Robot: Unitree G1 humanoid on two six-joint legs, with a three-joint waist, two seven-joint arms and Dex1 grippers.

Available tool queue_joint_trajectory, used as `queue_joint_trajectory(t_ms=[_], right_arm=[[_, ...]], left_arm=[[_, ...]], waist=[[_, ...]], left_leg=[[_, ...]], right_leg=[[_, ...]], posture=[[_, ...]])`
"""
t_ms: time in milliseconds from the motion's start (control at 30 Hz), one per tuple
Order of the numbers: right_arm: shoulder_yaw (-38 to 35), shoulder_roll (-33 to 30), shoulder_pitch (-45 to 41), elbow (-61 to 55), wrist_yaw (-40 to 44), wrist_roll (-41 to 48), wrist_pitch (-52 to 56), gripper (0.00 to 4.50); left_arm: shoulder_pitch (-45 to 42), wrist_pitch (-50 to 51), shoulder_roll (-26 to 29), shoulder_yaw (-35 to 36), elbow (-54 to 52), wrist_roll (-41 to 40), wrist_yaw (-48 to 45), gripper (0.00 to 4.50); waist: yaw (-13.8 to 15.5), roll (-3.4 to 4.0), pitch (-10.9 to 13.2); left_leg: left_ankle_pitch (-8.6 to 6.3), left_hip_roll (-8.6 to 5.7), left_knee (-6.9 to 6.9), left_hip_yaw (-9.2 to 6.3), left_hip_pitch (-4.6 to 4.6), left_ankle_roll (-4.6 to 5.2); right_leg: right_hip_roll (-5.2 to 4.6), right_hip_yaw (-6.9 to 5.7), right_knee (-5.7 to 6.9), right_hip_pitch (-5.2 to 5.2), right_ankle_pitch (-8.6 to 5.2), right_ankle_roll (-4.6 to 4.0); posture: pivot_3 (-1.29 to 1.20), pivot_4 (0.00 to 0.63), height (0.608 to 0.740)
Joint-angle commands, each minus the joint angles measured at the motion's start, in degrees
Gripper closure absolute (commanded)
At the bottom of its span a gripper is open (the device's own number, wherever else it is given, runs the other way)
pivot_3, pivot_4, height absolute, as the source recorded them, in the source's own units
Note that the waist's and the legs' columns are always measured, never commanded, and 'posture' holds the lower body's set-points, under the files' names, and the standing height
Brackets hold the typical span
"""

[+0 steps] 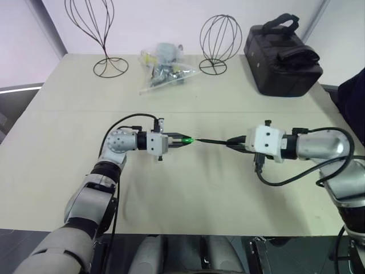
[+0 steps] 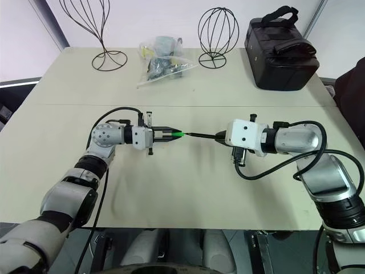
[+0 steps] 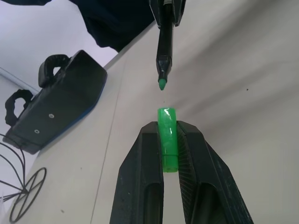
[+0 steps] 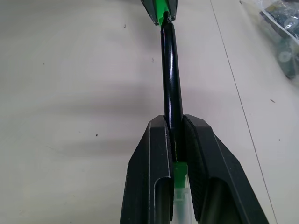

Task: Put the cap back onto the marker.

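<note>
My left gripper point(image 1: 181, 141) is shut on the cap point(image 3: 167, 137), a short bright green cylinder whose open end sticks out past the fingertips. My right gripper point(image 1: 234, 143) is shut on the marker point(image 4: 170, 70), a thin black stick held roughly level above the table and pointing at the cap. The marker's green tip point(image 3: 162, 84) lines up with the cap's mouth, and the left wrist view shows a small gap between them. Both grippers face each other over the middle of the table point(image 1: 188, 188).
At the back right stands a black bag point(image 1: 282, 54). Two wire stands point(image 1: 105, 34) point(image 1: 219, 40) and a clear plastic bag of small items point(image 1: 162, 68) sit along the far edge. Something dark point(image 1: 353, 91) is at the table's right side.
</note>
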Motion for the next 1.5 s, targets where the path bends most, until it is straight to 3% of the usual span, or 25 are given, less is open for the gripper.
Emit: queue_joint_trajectory(t_ms=[33, 1500], right_arm=[[-0.64, -0.05, -1.06, -2.00, -0.45, 0.88, 0.21, 4.44], [-0.89, -1.01, -0.78, -0.95, 0.01, 0.81, -0.30, 4.44]], left_arm=[[-1.54, -0.80, -0.39, 0.11, -1.00, -0.78, 0.71, 4.50], [-0.50, -0.19, 0.15, 0.11, -3.99, -4.54, -3.13, 4.50]], waist=[[0.01, 0.00, 0.00], [-0.07, 0.00, 0.00]], left_leg=[[0.00, 0.00, 0.00, 0.00, 0.00, 0.00], [0.00, 0.00, 0.00, 0.00, 0.00, 0.00]], right_leg=[[0.00, 0.00, 0.00, 0.00, 0.00, 0.00], [0.01, 0.00, 0.00, -0.01, 0.00, 0.00]], posture=[[0.00, 0.150, 0.740], [0.00, 0.150, 0.740]])
